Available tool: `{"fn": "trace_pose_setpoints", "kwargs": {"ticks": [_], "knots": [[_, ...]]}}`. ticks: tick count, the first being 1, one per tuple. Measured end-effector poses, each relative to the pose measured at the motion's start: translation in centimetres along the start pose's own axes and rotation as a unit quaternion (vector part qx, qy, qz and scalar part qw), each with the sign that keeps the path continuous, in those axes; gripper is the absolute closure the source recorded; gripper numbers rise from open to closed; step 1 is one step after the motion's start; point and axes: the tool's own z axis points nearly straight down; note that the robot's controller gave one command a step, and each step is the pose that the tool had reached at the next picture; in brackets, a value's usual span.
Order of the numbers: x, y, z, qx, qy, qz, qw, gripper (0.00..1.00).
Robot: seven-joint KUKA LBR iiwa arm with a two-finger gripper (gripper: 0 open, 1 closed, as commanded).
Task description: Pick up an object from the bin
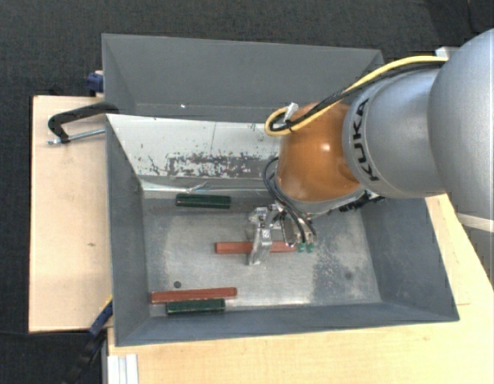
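The gripper (279, 242) is low over the red-brown flat stick (230, 248) lying in the middle of the bin (122, 238), its fingers seemingly spread and not clamped on it, so the approach looks done while closing and lifting remain.

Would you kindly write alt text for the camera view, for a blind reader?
The arm's gripper sits over a red-brown flat stick in the middle of the grey metal bin. A dark green stick lies by the back wall; a red stick and a second green stick lie front-left.
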Motion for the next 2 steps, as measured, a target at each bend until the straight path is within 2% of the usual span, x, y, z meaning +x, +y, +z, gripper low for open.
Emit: {"fn": "trace_pose_setpoints", "kwargs": {"ticks": [1,2], "knots": [[0.2,0.0,-1.9,0.000,0.0020,0.000,1.0000,1.00],[-0.1,0.0,-3.8,0.000,-0.0022,0.000,1.0000,1.00]]}}
